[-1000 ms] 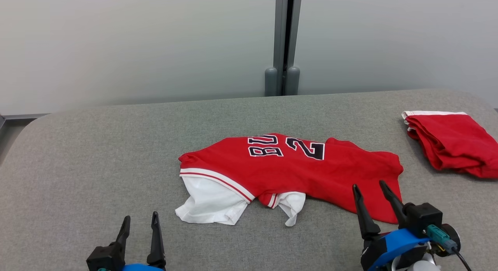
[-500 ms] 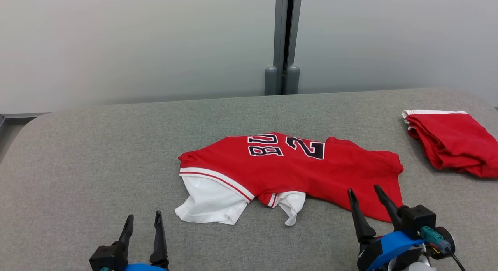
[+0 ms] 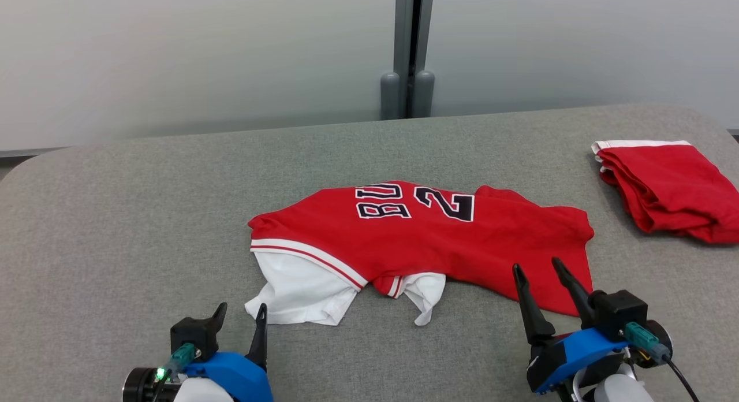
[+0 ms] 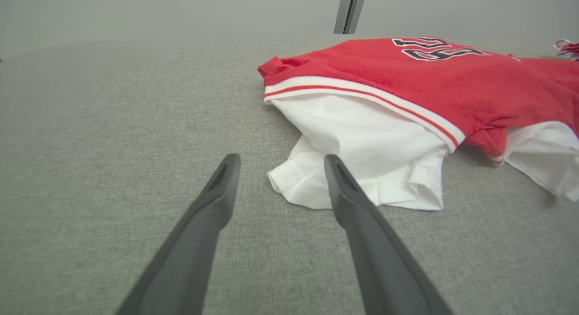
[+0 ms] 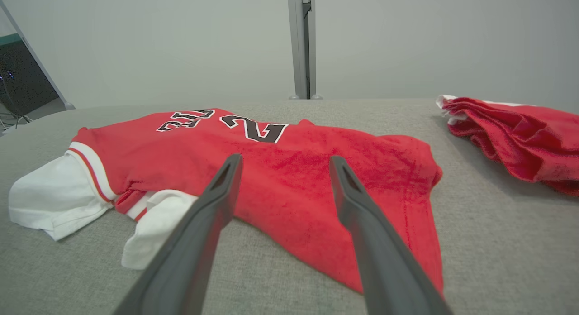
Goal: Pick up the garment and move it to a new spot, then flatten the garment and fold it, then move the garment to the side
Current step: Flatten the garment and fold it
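Your garment [image 3: 462, 246], a red jersey, lies crumpled at the middle of the grey desk [image 3: 115, 217]. Its black, white-edged print reads "BU" and then "2", sideways from the head view; folds hide the rest. A white sleeve [image 3: 300, 286] spills out at the jersey's 7 o'clock. Your left hand [image 3: 242, 307] sits there with its fingers apart and holding nothing, one tip just beside the sleeve's hem. Your right hand [image 3: 536, 264] is at the jersey's 5 o'clock, fingers spread and empty, by the red edge. A folded red cloth [image 3: 664, 188] rests well apart at the desk's 2 o'clock.
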